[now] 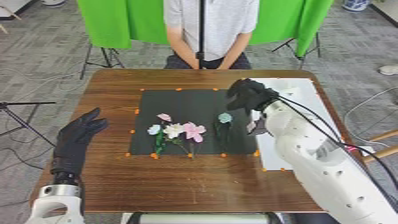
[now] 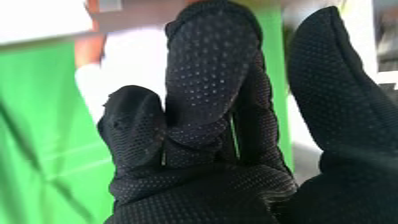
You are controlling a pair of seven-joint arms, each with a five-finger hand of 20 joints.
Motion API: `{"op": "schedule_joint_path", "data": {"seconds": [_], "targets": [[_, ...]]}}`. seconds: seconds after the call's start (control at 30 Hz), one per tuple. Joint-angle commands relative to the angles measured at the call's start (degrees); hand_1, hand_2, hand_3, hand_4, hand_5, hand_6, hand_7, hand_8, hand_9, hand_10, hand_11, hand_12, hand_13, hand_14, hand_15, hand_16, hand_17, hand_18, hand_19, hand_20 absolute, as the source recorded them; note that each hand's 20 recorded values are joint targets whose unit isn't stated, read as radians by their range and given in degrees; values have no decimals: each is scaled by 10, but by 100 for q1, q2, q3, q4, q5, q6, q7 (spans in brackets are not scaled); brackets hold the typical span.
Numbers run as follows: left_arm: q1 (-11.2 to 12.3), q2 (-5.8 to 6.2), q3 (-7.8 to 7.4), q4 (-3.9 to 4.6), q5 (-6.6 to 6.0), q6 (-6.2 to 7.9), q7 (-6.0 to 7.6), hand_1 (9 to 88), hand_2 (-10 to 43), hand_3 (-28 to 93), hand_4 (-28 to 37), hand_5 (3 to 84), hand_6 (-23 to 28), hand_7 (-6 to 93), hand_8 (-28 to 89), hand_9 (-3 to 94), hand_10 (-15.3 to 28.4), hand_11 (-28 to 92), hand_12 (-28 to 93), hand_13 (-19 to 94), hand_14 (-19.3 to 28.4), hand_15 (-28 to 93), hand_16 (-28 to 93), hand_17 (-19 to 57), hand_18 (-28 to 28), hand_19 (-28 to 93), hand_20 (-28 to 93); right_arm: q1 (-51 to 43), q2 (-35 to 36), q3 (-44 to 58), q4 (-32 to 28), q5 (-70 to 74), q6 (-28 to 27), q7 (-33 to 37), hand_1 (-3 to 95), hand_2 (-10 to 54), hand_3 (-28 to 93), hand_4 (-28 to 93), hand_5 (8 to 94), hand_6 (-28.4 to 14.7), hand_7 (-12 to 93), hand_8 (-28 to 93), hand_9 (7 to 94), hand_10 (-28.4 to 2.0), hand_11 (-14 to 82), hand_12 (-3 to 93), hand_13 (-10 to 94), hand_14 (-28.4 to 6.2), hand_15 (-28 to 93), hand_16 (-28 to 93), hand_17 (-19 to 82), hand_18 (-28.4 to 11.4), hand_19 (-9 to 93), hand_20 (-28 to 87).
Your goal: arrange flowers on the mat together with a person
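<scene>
Flowers (image 1: 194, 131) are lying mid-counter; left hand (image 1: 76, 134) is hovering wide near the left edge; right hand (image 1: 251, 95), wide, nearer the far edge.

Head view forward-down; wrist view close.

Pastel flowers (image 1: 194, 131) on black mat (image 1: 167, 104)
</scene>
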Motion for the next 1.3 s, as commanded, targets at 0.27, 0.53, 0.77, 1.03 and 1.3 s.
{"op": "schedule_joint_path", "data": {"seconds": [0.27, 0.53, 0.77, 1.03, 1.3], "targets": [[80, -50, -17, -7, 47, -22, -34, 233, 19, 655, -240, 472, 38, 112, -60, 487, 155, 195, 129, 372, 183, 199, 4, 57, 130, 126, 152, -2132, -889, 3061, -904, 5865, 1519, -2837, 230, -31, 682, -148, 601, 4, 132, -91, 635, -144, 85, 126, 679, -118, 211, 222, 391, -143, 535, 315], [102, -99, 25, -22, 106, -69, -47, 233, 19, 656, -242, 473, 38, 111, -60, 486, 154, 195, 130, 372, 182, 198, 3, 58, 130, 125, 151, -3749, -1586, 3521, -1198, 7846, 935, -3556, 38, 30, 736, -188, 308, 16, 56, -80, 319, -121, 14, 77, 203, -102, 18, 87, 116, -113, 23, 221], [152, -96, -18, -70, 105, -63, -12, 231, 21, 656, -246, 473, 38, 112, -60, 487, 155, 195, 129, 372, 182, 198, 4, 57, 129, 126, 151, -4653, -2262, 3849, -1373, 7207, 1074, -3659, -7, 37, 749, -211, 296, 18, 64, -86, 309, -116, 14, 67, 198, -86, 13, 64, 113, -108, 12, 206], [154, -84, -10, -75, 88, -48, 52, 227, 24, 656, -250, 474, 38, 112, -61, 487, 155, 196, 130, 371, 183, 198, 4, 58, 129, 126, 152, -5203, -2475, 4017, -1441, 7274, 1178, -3696, -12, 31, 764, -216, 335, 8, 73, -89, 343, -121, 27, 72, 233, -84, 46, 53, 144, -119, 14, 212], [42, 27, 223, -49, -213, 429, 662, 219, 27, 661, -265, 477, 40, 112, -61, 471, 153, 190, 126, 372, 177, 183, -5, 85, 121, 130, 156, -5292, -2565, 4129, -1401, 7166, 982, -3750, -8, 27, 769, -215, 344, 7, 79, -89, 346, -123, 27, 75, 238, -85, 64, 38, 151, -120, 14, 218]]}}
